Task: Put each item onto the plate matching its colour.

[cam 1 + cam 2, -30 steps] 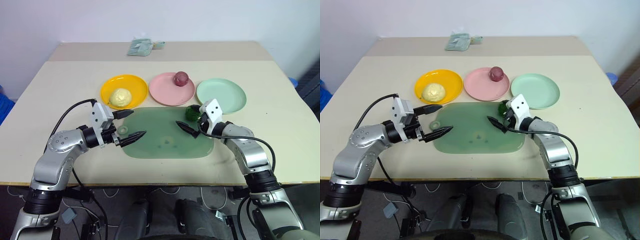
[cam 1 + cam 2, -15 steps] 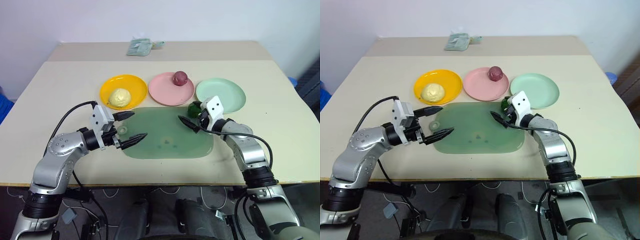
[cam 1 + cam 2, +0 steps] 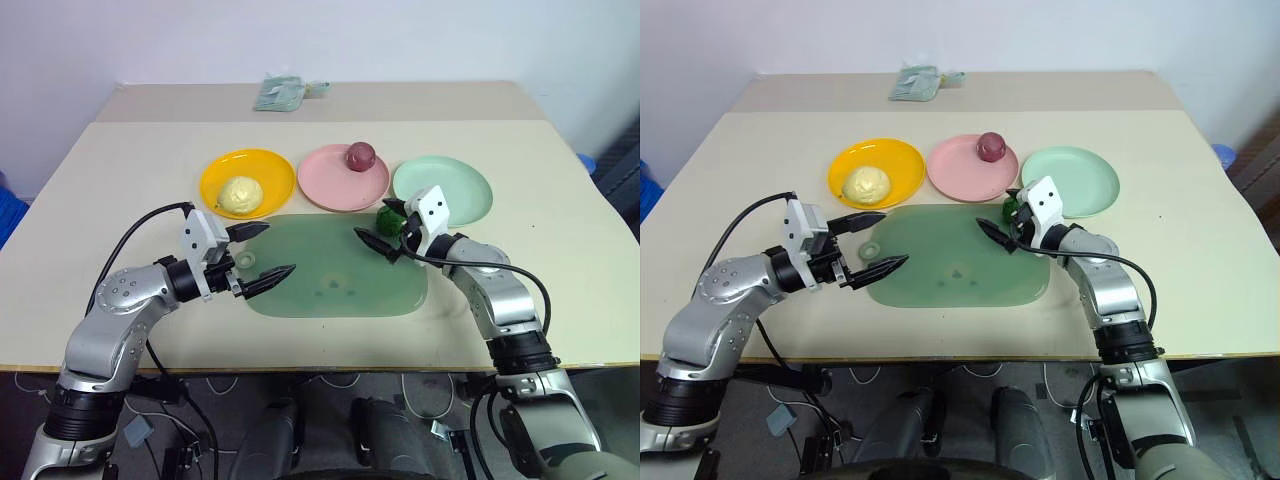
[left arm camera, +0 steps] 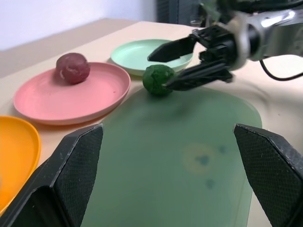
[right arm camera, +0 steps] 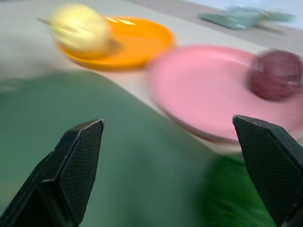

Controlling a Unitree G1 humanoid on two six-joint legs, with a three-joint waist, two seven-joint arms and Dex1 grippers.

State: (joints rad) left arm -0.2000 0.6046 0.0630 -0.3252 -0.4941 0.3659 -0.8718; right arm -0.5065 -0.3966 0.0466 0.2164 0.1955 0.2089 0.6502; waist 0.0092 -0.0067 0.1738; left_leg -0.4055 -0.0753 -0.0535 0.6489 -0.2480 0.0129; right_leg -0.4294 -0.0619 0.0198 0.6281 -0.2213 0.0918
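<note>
The pale yellow item lies on the yellow plate. On the pink plate sits the maroon item. The mint green plate holds nothing. The bumpy green item rests at the far right corner of the dull-green tray, beside the mint plate. My right gripper is open, with one finger on each side of the green item. Over the tray's left end, my left gripper stands open and holds nothing.
A pale green packet lies at the table's far edge. The three plates stand in a row just beyond the tray. Bare tabletop lies to the left and right of the arms.
My right forearm has stretched out a little. The grippers, the items and the plates keep their places.
</note>
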